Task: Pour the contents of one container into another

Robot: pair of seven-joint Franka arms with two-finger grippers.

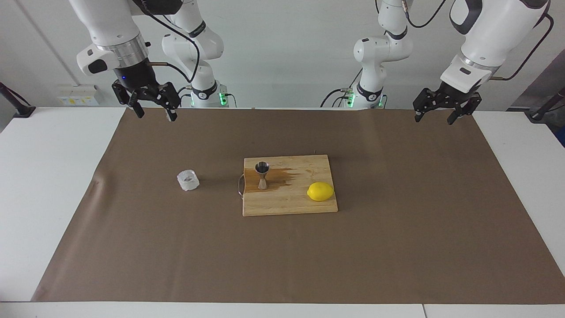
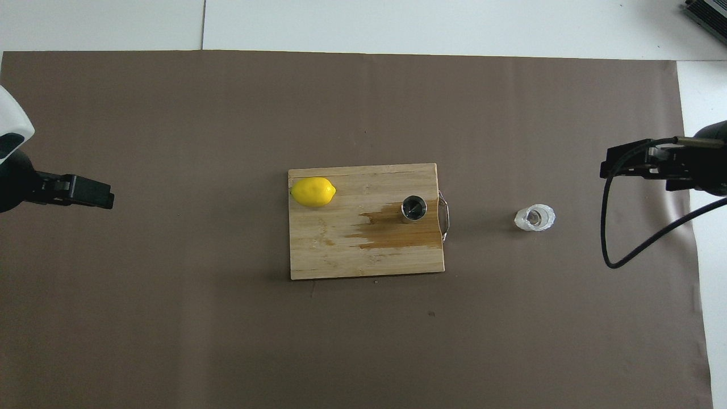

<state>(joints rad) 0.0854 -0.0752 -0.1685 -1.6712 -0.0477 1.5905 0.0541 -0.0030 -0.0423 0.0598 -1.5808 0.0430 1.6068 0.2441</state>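
The clear faceted glass cup [image 1: 188,180] [image 2: 534,218] stands upright on the brown mat, toward the right arm's end of the table. The steel jigger [image 1: 262,175] [image 2: 414,208] stands upright on the wooden cutting board [image 1: 291,204] [image 2: 341,255], at the board's handle end, beside a dark wet stain. My right gripper [image 1: 152,109] [image 2: 630,161] hangs open and empty, raised over the mat's right-arm end. My left gripper [image 1: 434,115] [image 2: 91,192] is open and empty too, waiting above the middle of the mat's left-arm end.
A yellow lemon [image 1: 320,191] [image 2: 313,191] lies on the board at its left-arm end. A metal handle [image 1: 240,185] sticks out of the board toward the cup. The brown mat [image 1: 397,247] covers most of the white table.
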